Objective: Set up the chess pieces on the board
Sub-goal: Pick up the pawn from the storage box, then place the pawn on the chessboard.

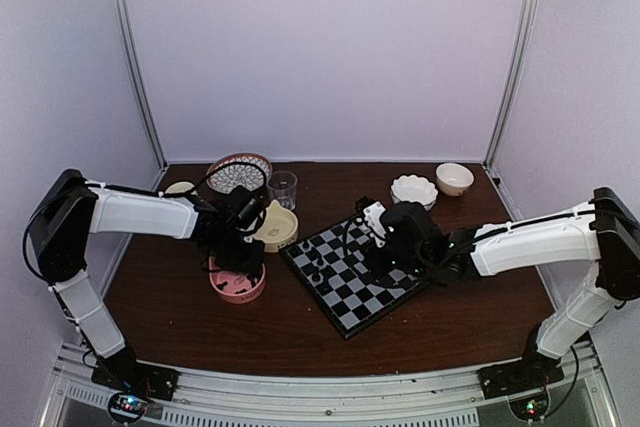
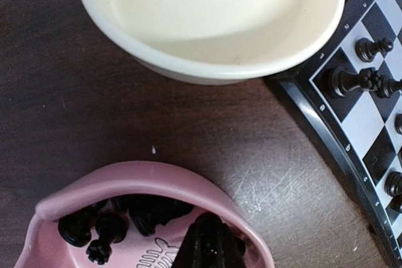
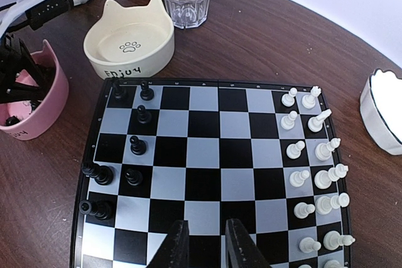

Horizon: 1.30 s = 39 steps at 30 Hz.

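Board (image 1: 372, 299): set diamond-wise mid-frame in the top view, one corner aimed at the bottom edge.
Black chess pieces (image 3: 137, 146): stood along the board's left side; more are heaped in the pink bowl (image 2: 144, 177).
Black king (image 2: 355, 81): stood upright on the board's corner square.
Left gripper (image 2: 210, 249): dipped into the bowl; grip can't be told.
Right gripper (image 3: 206, 246): held spread, nothing gripped.

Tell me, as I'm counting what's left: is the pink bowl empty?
Not empty: several black chess pieces lie inside the pink bowl in the left wrist view.
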### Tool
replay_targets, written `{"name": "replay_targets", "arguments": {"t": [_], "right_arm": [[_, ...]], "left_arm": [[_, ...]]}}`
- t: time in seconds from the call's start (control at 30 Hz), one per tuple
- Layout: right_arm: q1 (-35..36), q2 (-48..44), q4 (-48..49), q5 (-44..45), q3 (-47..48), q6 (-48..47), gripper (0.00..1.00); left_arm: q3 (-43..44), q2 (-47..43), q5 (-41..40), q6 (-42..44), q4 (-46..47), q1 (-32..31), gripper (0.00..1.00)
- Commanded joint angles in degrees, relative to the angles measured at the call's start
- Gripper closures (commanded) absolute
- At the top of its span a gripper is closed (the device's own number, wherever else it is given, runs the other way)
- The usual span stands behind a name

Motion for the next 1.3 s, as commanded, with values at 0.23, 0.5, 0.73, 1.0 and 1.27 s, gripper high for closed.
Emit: {"name": "replay_targets", "arguments": {"t": [0.23,0.5,0.73,1.0,1.27], "right_arm": [[-0.27,-3.19,1.6,1.61,-1.05,0.5,0.76],[-0.42,-5.97,2.74,5.65,-3.26,1.29,0.76],[-1.72,-9.69,3.1,9.96,-5.93,3.73,0.76],[-3.51,-15.06,4.23,13.75,-10.03,6.8,0.77],[-4.72,-20.74,6.33,16.54,-14.7,9.23,0.77]], "left_arm": [[-1.8,-10.26,-0.11,1.44,-0.75,-0.32,0.95],[2.12,-14.64,-1.79,4.34,-2.38,-9.42,0.95],[14.79,-6.77,-3.74,6.81,-7.01,-15.9,0.95],[30.0,7.03,0.55,9.76,-12.48,-16.72,0.98],[40.24,16.37,1.55,12.17,-16.83,-17.83,0.97]]}}
